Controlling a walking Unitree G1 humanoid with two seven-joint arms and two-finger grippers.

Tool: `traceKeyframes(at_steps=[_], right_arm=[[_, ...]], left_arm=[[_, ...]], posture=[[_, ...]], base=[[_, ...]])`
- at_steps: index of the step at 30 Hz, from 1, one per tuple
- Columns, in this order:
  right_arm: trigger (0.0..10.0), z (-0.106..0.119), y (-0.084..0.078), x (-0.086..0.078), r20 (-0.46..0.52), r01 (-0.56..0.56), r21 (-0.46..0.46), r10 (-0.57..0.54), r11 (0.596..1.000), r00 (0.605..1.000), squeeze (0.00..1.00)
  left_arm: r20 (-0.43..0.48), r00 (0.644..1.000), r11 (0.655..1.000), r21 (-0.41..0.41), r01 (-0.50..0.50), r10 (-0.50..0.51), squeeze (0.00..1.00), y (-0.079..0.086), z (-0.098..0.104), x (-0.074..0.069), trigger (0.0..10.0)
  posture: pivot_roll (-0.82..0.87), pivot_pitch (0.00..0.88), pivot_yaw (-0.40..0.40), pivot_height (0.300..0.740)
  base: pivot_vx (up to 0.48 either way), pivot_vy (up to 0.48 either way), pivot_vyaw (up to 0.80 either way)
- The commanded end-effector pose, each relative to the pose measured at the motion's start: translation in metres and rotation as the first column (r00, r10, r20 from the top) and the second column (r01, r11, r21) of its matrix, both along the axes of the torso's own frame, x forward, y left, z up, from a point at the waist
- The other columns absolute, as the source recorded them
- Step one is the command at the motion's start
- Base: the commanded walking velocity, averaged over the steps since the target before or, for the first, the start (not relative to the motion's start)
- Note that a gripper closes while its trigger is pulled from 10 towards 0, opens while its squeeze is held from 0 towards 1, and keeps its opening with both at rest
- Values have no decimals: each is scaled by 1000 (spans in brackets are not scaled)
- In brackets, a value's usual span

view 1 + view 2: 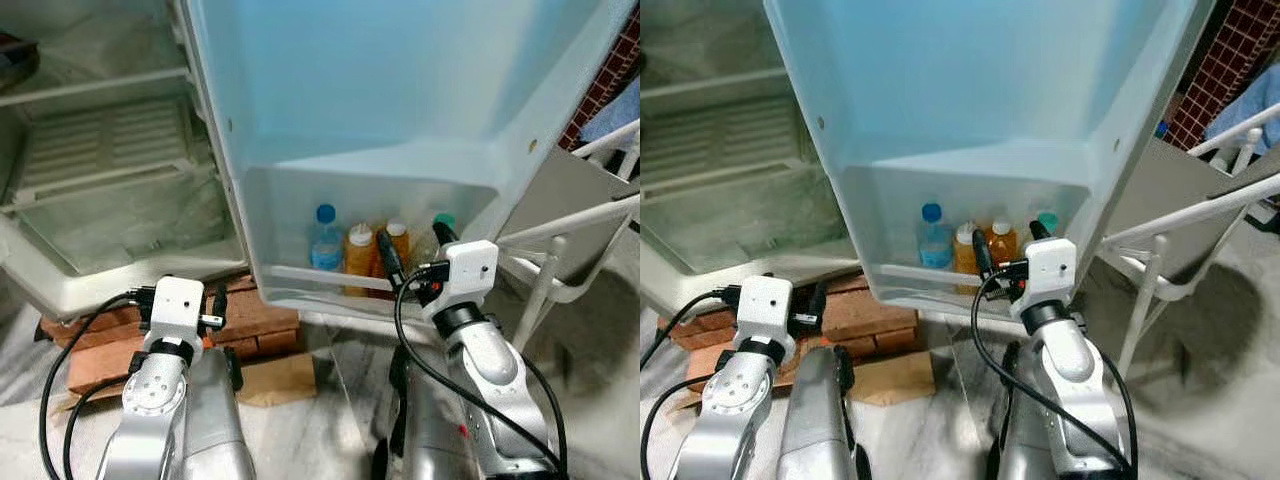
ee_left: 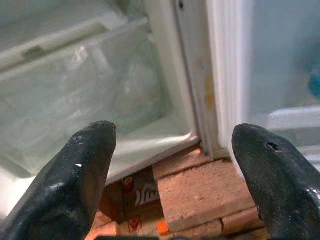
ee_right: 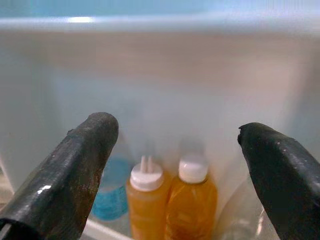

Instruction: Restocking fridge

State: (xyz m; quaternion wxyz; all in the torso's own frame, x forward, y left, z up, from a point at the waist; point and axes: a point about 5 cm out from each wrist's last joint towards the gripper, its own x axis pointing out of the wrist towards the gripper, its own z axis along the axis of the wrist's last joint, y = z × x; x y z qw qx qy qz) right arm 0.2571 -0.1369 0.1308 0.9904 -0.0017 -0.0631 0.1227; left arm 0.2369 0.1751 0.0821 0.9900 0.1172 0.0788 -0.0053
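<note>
The fridge door stands open, and its lower door shelf (image 1: 330,278) holds a blue-capped water bottle (image 1: 325,240), two orange bottles with white caps (image 1: 360,250) (image 1: 398,240) and a green-capped bottle (image 1: 444,222). My right gripper (image 3: 177,130) is open and empty. It hovers just in front of the shelf, facing the two orange bottles (image 3: 146,200) (image 3: 192,195). My left gripper (image 2: 175,135) is also open and empty. It hangs low near the fridge's bottom corner, above the bricks (image 2: 200,190).
The fridge compartment (image 1: 100,150) on the left has a wire shelf and a clear crisper drawer (image 1: 120,230). The fridge rests on red bricks (image 1: 250,315), with cardboard (image 1: 275,380) on the marble floor. A white metal frame (image 1: 560,240) stands close on the right.
</note>
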Motion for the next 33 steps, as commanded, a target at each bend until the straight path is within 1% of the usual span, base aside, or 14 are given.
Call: traceKeyframes(at_steps=[1, 6, 10, 14, 15, 16, 17, 20, 24, 33], right_arm=[[10000, 7, -1, -1, 20, 6, 8, -6, 1000, 1000, 0], [10000, 10, -1, -9, 25, -7, 2, 7, 1000, 1000, 0], [10000, 12, -2, -11, 25, -4, 4, 4, 1000, 1000, 0], [10000, 18, -5, -12, 28, 5, 8, -5, 1000, 1000, 0], [10000, 19, -5, -12, 31, 3, -3, -3, 1000, 1000, 0], [10000, 19, -5, -12, 31, 3, -3, -3, 1000, 1000, 0], [10000, 20, -4, -11, 40, -7, -18, 8, 1000, 999, 0], [10000, 22, 1, -10, 43, -30, -17, 31, 999, 999, 0], [10000, 17, 6, -11, 15, -64, -24, 65, 998, 998, 0], [10000, 11, 5, -10, -12, -69, -28, 68, 997, 998, 0]], left_arm=[[12, 1000, 1000, 3, 7, -7, 0, 0, 2, 2, 10000], [22, 1000, 1000, 4, 19, -19, 0, -2, 3, 3, 10000], [26, 999, 1000, 6, 21, -21, 0, -2, 3, 3, 10000], [40, 999, 999, -3, 37, -37, 0, -4, 4, 5, 10000], [60, 998, 1000, 7, 25, -25, 0, -5, 6, 6, 10000], [60, 998, 1000, 7, 25, -25, 0, -5, 6, 6, 10000], [98, 995, 999, 32, -17, 14, 0, -3, 11, 9, 10000], [108, 994, 1000, 17, -17, 15, 0, -3, 14, 13, 10000], [105, 994, 1000, 18, -13, 11, 0, -4, 13, 14, 10000], [100, 995, 1000, 16, -8, 6, 0, -6, 11, 14, 10000]], posture=[[82, 0, 11, 544], [76, 0, 11, 578], [68, 0, 12, 595], [59, 0, 12, 625], [59, 0, 11, 633], [59, 0, 11, 633], [58, 0, 11, 642], [58, 0, 9, 659], [57, 0, 9, 659], [61, 0, 5, 659]], base=[[0, 0, -400], [0, 0, -405], [0, 0, -406], [0, 0, -408], [0, 0, -406], [0, 0, -406], [0, 0, -400], [0, 0, -425], [0, 0, -228], [0, 0, 0]])
